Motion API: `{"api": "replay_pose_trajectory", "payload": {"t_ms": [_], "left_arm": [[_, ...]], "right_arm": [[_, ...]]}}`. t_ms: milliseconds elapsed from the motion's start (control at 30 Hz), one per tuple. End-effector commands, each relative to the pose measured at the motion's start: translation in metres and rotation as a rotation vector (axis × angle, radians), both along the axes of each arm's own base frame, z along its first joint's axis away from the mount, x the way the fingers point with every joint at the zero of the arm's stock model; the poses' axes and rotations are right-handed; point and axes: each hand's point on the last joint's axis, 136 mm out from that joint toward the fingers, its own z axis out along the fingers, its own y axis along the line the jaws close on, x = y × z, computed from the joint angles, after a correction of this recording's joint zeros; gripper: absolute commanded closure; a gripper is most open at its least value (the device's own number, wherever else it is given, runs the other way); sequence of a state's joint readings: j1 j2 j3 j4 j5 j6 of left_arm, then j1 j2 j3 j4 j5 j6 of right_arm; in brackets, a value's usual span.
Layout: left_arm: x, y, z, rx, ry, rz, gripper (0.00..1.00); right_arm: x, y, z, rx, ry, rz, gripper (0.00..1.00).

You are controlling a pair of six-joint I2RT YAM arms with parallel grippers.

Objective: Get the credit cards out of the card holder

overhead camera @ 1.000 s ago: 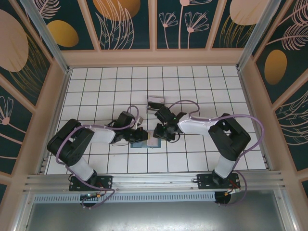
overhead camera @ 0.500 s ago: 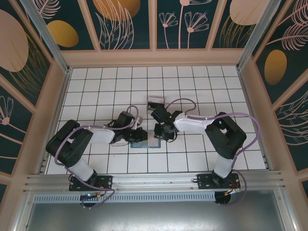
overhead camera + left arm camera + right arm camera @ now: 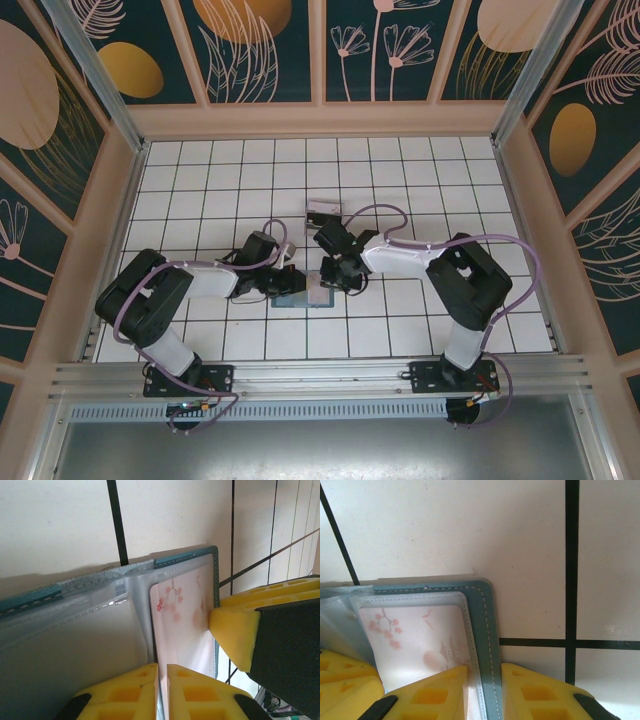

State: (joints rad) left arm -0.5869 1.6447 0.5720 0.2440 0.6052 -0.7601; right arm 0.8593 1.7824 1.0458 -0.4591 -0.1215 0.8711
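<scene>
Top external view: the card holder lies open on the white tiled tabletop, about midway between the side edges and somewhat nearer the near edge. The left gripper has its fingers pressed almost together, pinching a clear sleeve of the card holder. The right gripper pinches the card holder's teal stitched border. A pink, blossom-printed credit card sits pocketed between them. A small clear box lies just beyond, toward the far edge.
</scene>
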Motion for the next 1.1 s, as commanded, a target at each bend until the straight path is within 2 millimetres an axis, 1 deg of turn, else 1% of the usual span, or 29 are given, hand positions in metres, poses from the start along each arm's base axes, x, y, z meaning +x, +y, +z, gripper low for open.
{"api": "replay_pose_trajectory", "payload": {"t_ms": [0,233,433,533,567,600,633,733,867,967,1067], "left_arm": [[-0.017,0.016,-0.028,0.073,0.090,0.014,0.85],[-0.017,0.009,-0.025,0.031,0.099,0.002,0.86],[-0.017,0.008,-0.025,0.026,0.101,-0.001,0.88],[-0.018,0.009,-0.026,0.034,0.102,-0.003,0.83],[-0.017,0.011,-0.028,0.048,0.103,0.001,0.83],[-0.019,0.013,-0.036,0.072,0.123,0.002,0.83],[-0.019,0.015,-0.039,0.085,0.127,0.003,0.82],[-0.019,0.017,-0.044,0.110,0.136,0.002,0.81],[-0.017,0.028,-0.050,0.199,0.128,0.014,0.82],[-0.014,0.032,-0.046,0.227,0.109,0.020,0.82],[-0.008,0.033,-0.034,0.239,0.073,0.027,0.81]], "right_arm": [[-0.024,-0.023,-0.041,-0.128,0.088,0.017,0.78],[-0.025,-0.021,-0.041,-0.118,0.088,0.021,0.78],[-0.026,-0.018,-0.041,-0.112,0.092,0.024,0.78],[-0.026,-0.018,-0.040,-0.110,0.090,0.024,0.79],[-0.026,-0.018,-0.040,-0.110,0.090,0.023,0.79],[-0.026,-0.018,-0.040,-0.111,0.089,0.023,0.79],[-0.025,-0.017,-0.040,-0.109,0.088,0.024,0.79],[-0.026,-0.017,-0.040,-0.109,0.090,0.025,0.79],[-0.025,-0.018,-0.040,-0.112,0.089,0.025,0.79],[-0.025,-0.018,-0.040,-0.116,0.090,0.027,0.79],[-0.025,-0.018,-0.040,-0.116,0.090,0.027,0.79]]}}
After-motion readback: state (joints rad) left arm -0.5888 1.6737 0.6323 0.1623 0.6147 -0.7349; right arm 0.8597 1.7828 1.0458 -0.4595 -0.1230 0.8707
